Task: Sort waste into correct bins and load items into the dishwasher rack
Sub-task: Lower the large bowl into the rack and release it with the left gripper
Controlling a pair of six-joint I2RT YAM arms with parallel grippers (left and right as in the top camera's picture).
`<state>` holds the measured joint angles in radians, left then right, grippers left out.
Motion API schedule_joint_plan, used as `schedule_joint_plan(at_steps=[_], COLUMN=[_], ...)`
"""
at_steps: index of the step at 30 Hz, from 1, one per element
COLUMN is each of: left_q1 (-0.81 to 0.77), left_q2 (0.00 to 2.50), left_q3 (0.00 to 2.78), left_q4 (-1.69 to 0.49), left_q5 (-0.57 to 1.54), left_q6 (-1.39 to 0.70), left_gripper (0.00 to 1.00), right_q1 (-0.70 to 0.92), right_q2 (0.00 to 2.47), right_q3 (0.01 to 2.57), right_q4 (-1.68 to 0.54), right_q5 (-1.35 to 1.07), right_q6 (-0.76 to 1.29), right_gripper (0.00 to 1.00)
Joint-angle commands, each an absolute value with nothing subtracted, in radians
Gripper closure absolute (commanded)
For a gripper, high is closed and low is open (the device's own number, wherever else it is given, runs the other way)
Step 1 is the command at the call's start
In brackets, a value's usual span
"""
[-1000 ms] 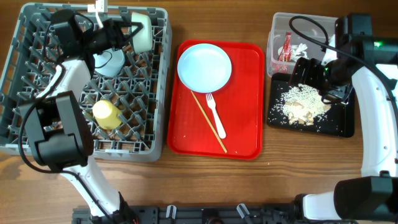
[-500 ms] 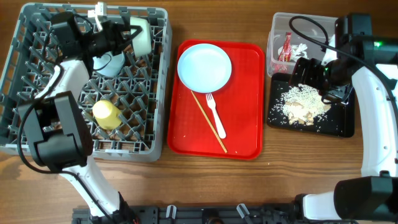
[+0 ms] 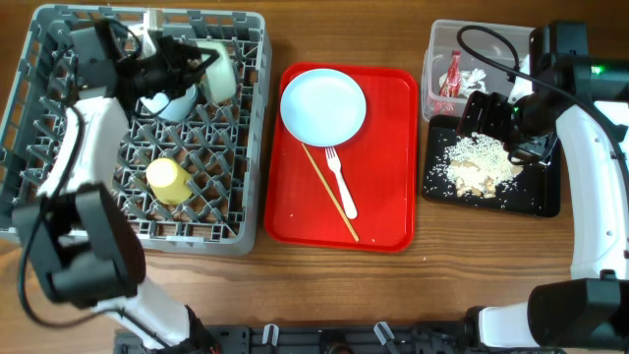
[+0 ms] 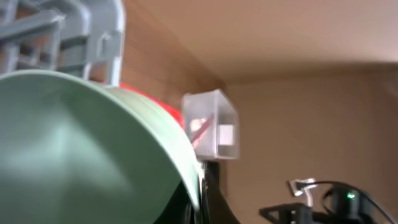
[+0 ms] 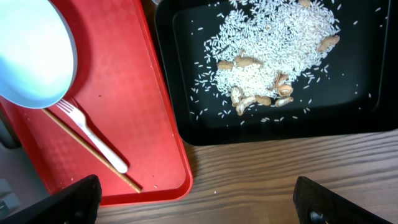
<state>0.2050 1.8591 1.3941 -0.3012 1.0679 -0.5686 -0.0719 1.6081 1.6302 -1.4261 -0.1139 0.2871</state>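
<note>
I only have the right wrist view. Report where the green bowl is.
Observer: The pale green bowl is in the far part of the dishwasher rack, tipped on edge and clamped in the left gripper.
Operator: Now locate the cup.
Observer: The yellow cup sits among the rack's pegs, nearer the front.
Operator: Check the clear tub.
Observer: The clear tub holds the red wrapper and the white napkin.

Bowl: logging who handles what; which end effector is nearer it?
Left. Left end effector grips the bowl in the rack; right end effector is by the black tray.
</note>
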Motion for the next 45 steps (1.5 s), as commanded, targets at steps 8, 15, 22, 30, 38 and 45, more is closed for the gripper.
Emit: schedule_joint_plan(at_steps=[8,15,22,30,38,45], left_q1=[0.187,0.188,0.245,0.319,0.345,0.369], left_q2=[1.719,1.78,1.847,1.908,1.961,1.961], left_q3=[1.395,1.393,1.391,1.391,1.391,1.391], left_q4=[-0.65,-0.72,-0.736,-0.759,-0.768,-0.764], left_q5=[1.102,1.253,1.253,1.266,1.486,1.575], left_q6=[-0.082,0.009,0.008,0.023,0.049,0.049], left_gripper=[0.96,0.96,0.96,0.96,0.96,0.96], right_q1=[-0.072,-0.072,-0.072,-0.072,-0.072,-0.072], right_q2=[1.597,1.597,1.597,1.597,1.597,1.597], right_q3=[1.647,1.647,1.647,1.647,1.647,1.647], right_q4=[-1.426,-1.427,-1.428,-1.427,-1.427,-1.427], right_q5=[-0.104,-0.104,-0.104,-0.104,-0.104,-0.104], right_q6=[0.289,0.289,0.289,0.289,0.29,0.29], right_gripper=[0.0,0.0,0.0,0.0,0.0,0.0])
